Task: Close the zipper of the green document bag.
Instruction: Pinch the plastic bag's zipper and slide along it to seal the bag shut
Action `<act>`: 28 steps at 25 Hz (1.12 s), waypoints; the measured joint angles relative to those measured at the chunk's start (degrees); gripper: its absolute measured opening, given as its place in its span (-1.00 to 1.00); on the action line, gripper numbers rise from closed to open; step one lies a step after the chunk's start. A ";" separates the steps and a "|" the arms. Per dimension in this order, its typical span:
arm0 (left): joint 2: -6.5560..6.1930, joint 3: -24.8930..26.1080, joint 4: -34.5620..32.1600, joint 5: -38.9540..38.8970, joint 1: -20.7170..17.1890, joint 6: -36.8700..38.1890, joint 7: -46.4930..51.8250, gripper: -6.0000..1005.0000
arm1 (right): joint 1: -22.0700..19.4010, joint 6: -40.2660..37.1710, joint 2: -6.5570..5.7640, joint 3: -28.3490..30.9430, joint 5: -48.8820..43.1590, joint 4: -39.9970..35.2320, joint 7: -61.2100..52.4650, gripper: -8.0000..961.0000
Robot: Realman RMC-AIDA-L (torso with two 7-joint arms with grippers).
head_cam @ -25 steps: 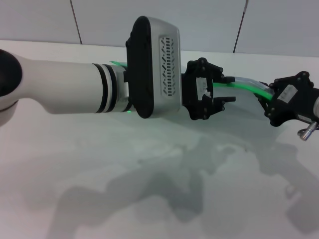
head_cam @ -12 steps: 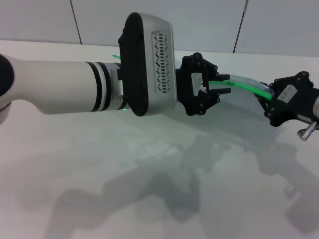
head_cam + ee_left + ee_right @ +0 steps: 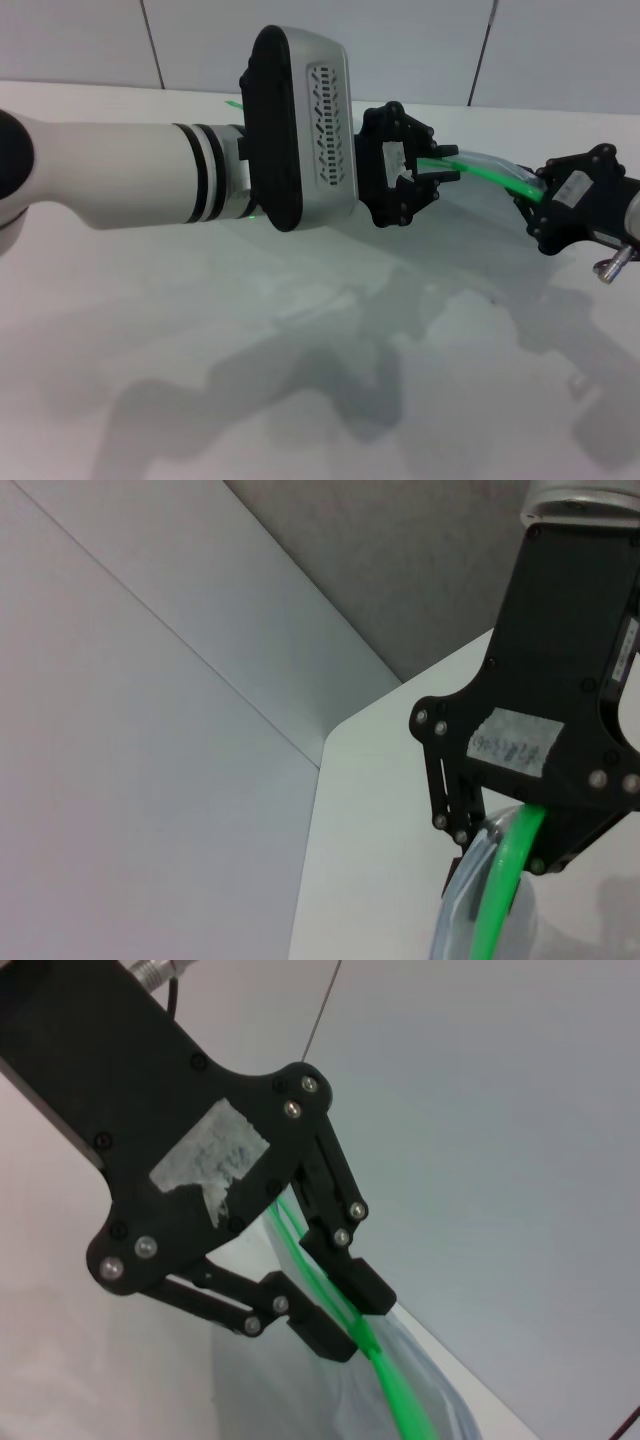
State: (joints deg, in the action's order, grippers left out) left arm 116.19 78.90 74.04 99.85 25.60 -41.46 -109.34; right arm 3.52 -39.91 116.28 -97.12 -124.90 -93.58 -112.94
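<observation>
Over the white table (image 3: 200, 330), we see the green document bag (image 3: 487, 180) held up off the surface between two arms, its zipper (image 3: 480, 170) stretched as a bright line from the left pincer (image 3: 440, 168) to the right pincer (image 3: 528, 195). The left pincer's fingers are pinched nearly together on the strip; the right pincer clamps the strip's far end. The pouch looks light, thin and floppy, sagging below the edge, so we judge the stiffer green strip the only sound place to hold. Slick plastic may slip; the slider itself is too small to make out.
</observation>
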 joint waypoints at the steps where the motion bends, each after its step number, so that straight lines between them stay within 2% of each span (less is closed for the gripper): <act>1: 0.00 0.00 -0.07 0.00 0.05 0.00 0.00 -0.62 | 0.00 0.00 0.00 0.00 0.00 0.00 0.00 -0.87; 20: 0.17 -0.24 -0.83 -0.20 0.57 0.17 0.00 -0.62 | 0.60 0.00 0.04 -0.20 0.01 0.24 -0.10 -0.87; 28: 0.26 -0.67 -1.16 -0.17 1.08 0.55 0.00 -0.68 | 0.62 0.00 0.09 -0.27 0.01 0.24 -0.16 -0.87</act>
State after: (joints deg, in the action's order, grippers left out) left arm 116.45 78.23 72.88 99.68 26.68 -40.91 -109.34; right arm 4.13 -39.90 116.36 -97.39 -124.89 -93.33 -113.10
